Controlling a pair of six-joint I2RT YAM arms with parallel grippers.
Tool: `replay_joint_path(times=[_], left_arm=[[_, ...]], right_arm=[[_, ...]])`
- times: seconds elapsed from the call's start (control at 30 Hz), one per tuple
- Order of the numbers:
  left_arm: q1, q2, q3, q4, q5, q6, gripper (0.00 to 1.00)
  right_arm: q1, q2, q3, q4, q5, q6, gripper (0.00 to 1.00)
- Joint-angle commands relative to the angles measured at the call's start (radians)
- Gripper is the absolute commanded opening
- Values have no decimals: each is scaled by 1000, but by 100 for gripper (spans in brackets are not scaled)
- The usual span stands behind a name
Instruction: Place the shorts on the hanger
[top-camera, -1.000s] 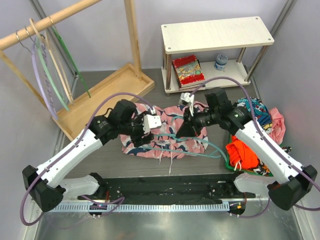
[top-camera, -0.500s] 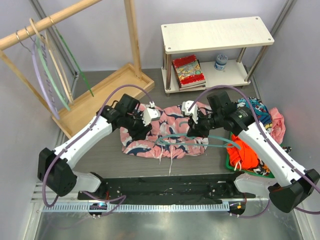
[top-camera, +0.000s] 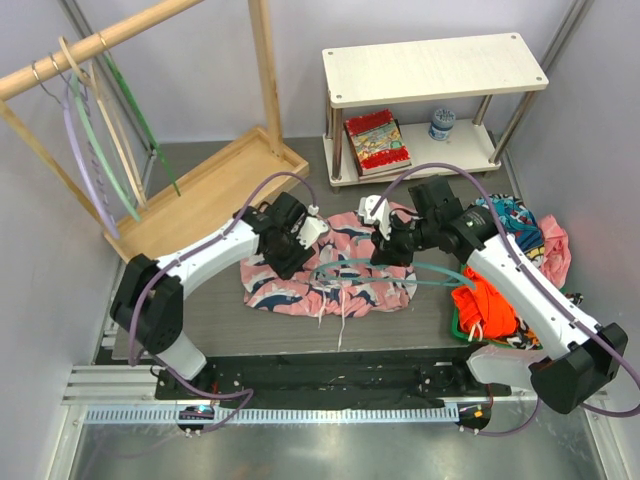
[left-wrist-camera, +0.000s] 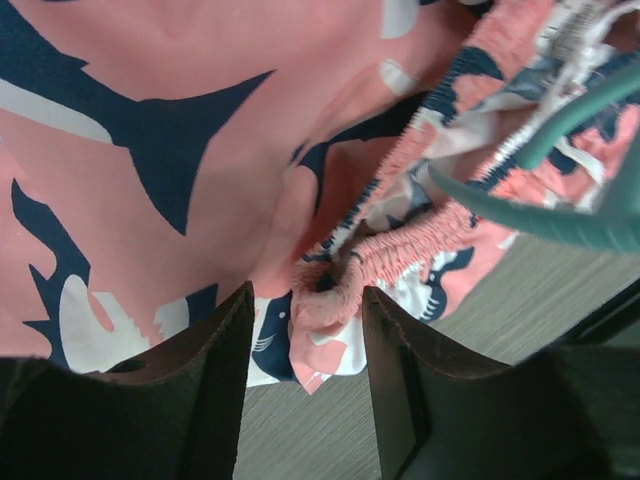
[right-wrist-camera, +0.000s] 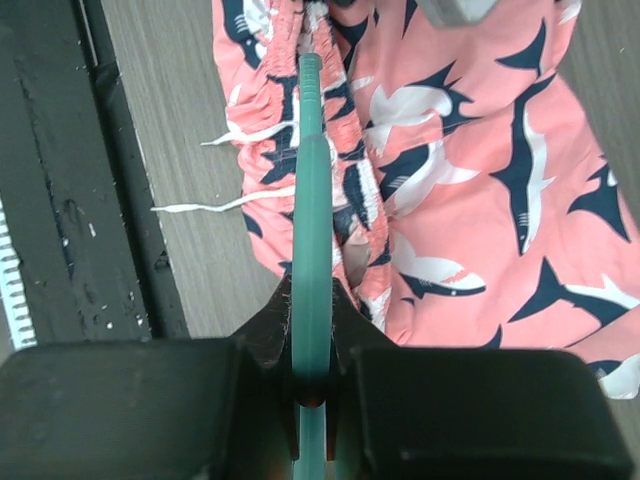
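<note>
Pose of left arm: stretched low from the left, left gripper (left-wrist-camera: 307, 297) tipped down on the shorts (top-camera: 300, 285), jaws apart astride a bunched waistband fold.
Pose of right arm: bent inward, right gripper (right-wrist-camera: 311, 295) clenched on the hanger (right-wrist-camera: 312, 180).
Shorts: spread on the grey table (top-camera: 200, 320) between both grippers.
Hanger: crossing above the waistband.
Surroundings: orange-red garment (top-camera: 480, 305) just right of the shorts; shelf (top-camera: 430, 65) behind; wooden rack (top-camera: 210, 190) far left.

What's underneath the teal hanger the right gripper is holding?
The pink shorts lie beneath the hanger, its bar running along their gathered waistband; the white drawstring trails onto the grey table. The tabletop directly below is covered by the fabric.
</note>
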Motion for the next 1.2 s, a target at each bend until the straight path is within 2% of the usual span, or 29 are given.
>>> replay_joint_path(times=[0.0,0.3,0.47,0.57,0.63,0.77,0.93,1.07,1.17], left_arm=[[-1,41,61,28,-80,-85,45],[-12,89,72,-15,-94,-104,39],[-19,61,57,-49,-34,-65,25],[-27,44,41,-55,-22,-53,19],[-29,38,41,-60,-17,-51,20],[-35,20,40,-69,-11,-62,34],[-42,14,35,-80,-23,-79,43],[-59,15,14,-89,-31,-81,42],[-61,3,6,-112,-13,-76,33]], right_arm=[[-4,18,15,107,-24,13,1],[-6,31,-21,85,-72,-11,1],[-6,53,-13,30,-112,-39,1],[-6,64,2,-8,-144,-54,1],[-4,65,15,-25,-164,-65,1],[-4,56,31,-70,-181,-74,1],[-4,45,39,-97,-208,-77,1],[-4,36,30,-110,-222,-80,1],[-4,35,30,-131,-234,-94,1]])
